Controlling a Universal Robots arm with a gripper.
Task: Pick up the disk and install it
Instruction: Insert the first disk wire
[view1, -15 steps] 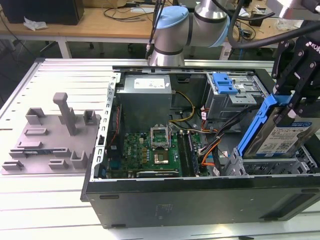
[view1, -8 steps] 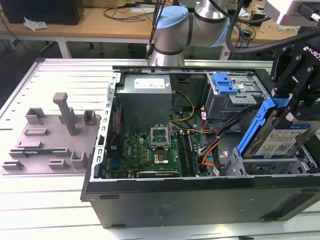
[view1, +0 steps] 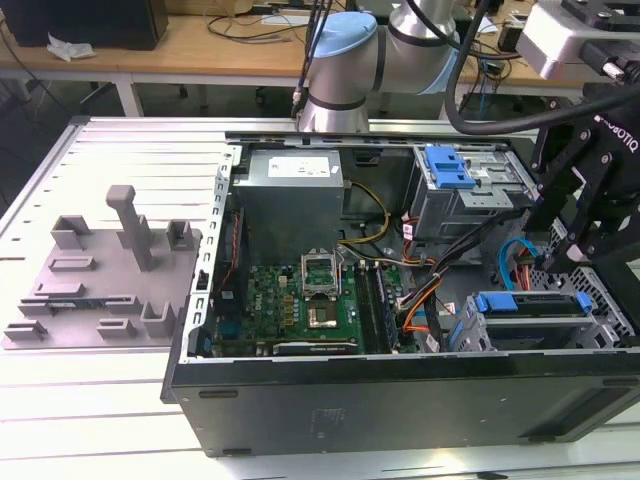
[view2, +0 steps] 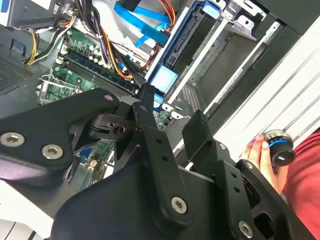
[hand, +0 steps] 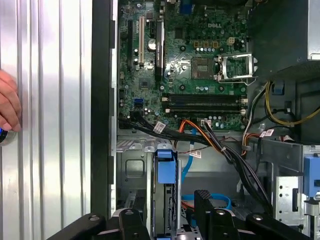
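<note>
The disk (view1: 530, 304) stands on edge in the drive cage (view1: 600, 330) at the case's front corner, on the exterior view's right; its blue carrier bracket faces up. In the first wrist view the blue end of the disk (hand: 166, 169) sits in the cage slot. My gripper (view1: 565, 255) hangs just above the cage, open, with nothing between its fingers. In both wrist views the two black fingers of the gripper (hand: 167, 206) (view2: 172, 107) stand apart, either side of the disk's line, clear of it.
The open computer case (view1: 400, 400) lies on a slatted metal table. Orange, black and blue cables (view1: 425, 300) run beside the cage. An upper bay carries a blue latch (view1: 448, 167). A grey moulded tray (view1: 100, 280) lies on the exterior view's left. A person's hand (view2: 257, 152) (hand: 7, 107) rests outside the case.
</note>
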